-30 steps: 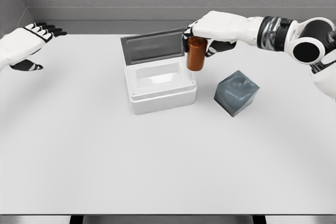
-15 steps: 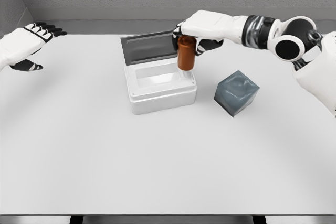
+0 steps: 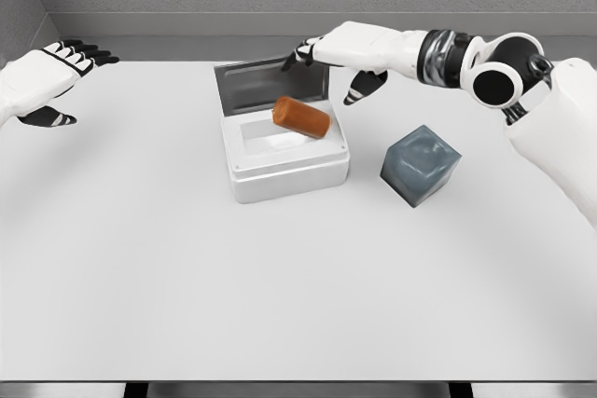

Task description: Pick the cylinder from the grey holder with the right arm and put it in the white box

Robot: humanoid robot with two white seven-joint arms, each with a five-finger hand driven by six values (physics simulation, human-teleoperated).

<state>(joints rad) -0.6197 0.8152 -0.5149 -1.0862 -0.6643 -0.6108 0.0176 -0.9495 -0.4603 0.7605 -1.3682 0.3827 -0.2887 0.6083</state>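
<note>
We are noting the cylinder (image 3: 301, 117) lying tilted on its side over the opening of the white box (image 3: 284, 161), its right end near the box's right rim; whether it is resting on something or dropping in, we cannot tell. Nothing is gripping it.

Handling, as we are judging it: a short, stiff, brown cylinder with a smooth skin, likely light and inclined to roll. Lying across the box like this, it is best taken around the middle of its barrel, fingers on opposite sides, if a regrasp is needed.

Our right hand (image 3: 340, 50) is hovering above the box's back right corner, just by the raised grey lid (image 3: 270, 87), palm down, the forearm reaching in from the right. Its fingers (image 3: 300, 51) are spread and released, holding nothing.

The grey holder (image 3: 420, 164) is sitting on the worktop (image 3: 298, 286) right of the box, apart from it, with nothing in it.

Our left hand (image 3: 42, 81) is resting at the far left edge, fingers relaxed and holding nothing.
</note>
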